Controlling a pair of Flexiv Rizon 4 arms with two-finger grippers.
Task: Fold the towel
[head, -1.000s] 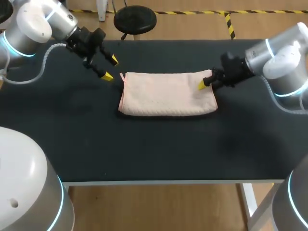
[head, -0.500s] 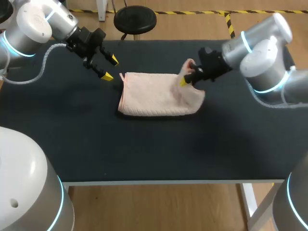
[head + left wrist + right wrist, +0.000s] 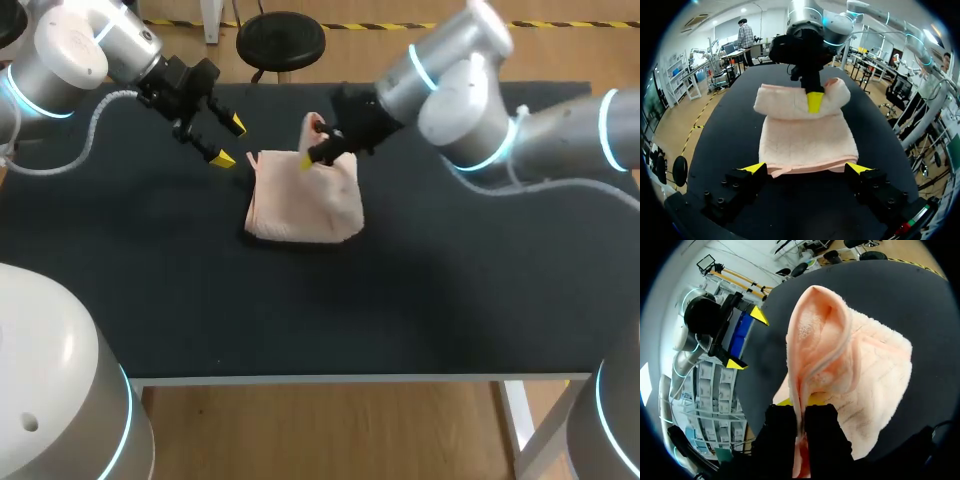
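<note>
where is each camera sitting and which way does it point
Head view: above and behind, looking down on the table; left gripper open, right gripper shut on the towel.
Left wrist view: on the left wrist, facing the towel; its open fingers show.
Right wrist view: on the right wrist, facing the lifted towel edge; its fingers show.
All three share the towel.

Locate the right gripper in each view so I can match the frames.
Head view: right gripper reaches past the table's middle, shut on a raised fold at the towel's far edge.
Left wrist view: right gripper beyond the towel, straight ahead of the left gripper, one yellow tip showing.
Right wrist view: right gripper, its own, pinching the fold.
Shared landmark: the pink towel.
</note>
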